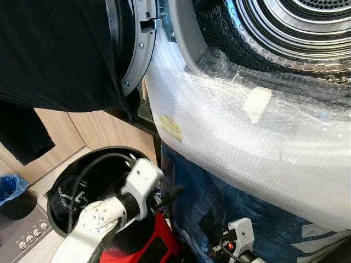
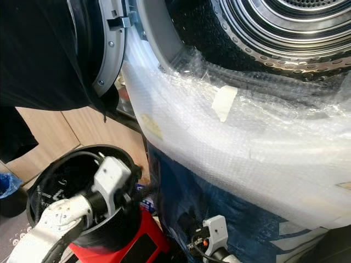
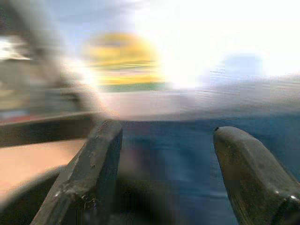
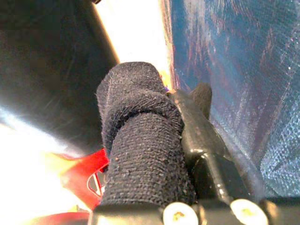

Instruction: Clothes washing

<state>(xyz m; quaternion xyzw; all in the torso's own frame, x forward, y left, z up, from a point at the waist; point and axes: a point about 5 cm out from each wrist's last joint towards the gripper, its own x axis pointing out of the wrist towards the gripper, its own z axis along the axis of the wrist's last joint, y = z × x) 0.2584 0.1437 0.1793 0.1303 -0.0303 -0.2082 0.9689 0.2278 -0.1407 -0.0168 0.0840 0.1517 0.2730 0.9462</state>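
The washing machine's drum (image 1: 296,27) stands open at the upper right, its door (image 1: 137,49) swung left. A black garment (image 1: 55,55) hangs over the door. Below it a round black basket (image 1: 60,181) holds dark clothes. My left arm reaches over the basket, and its gripper (image 1: 169,194) points at the blue cover (image 1: 208,203) under the machine. In the blurred left wrist view the left gripper (image 3: 166,178) is open, with nothing between its fingers (image 3: 89,178). My right wrist (image 1: 241,233) sits low by the blue cover. The right gripper (image 4: 180,108) is shut, one finger (image 4: 140,140) wrapped in black cloth.
Bubble wrap (image 1: 247,142) covers the machine's front below the drum. A red object (image 1: 159,244) lies beside the basket. A blue bag (image 1: 11,186) and a grey panel with knobs (image 1: 27,235) sit at the far left on the floor, in front of wooden cabinets (image 1: 104,131).
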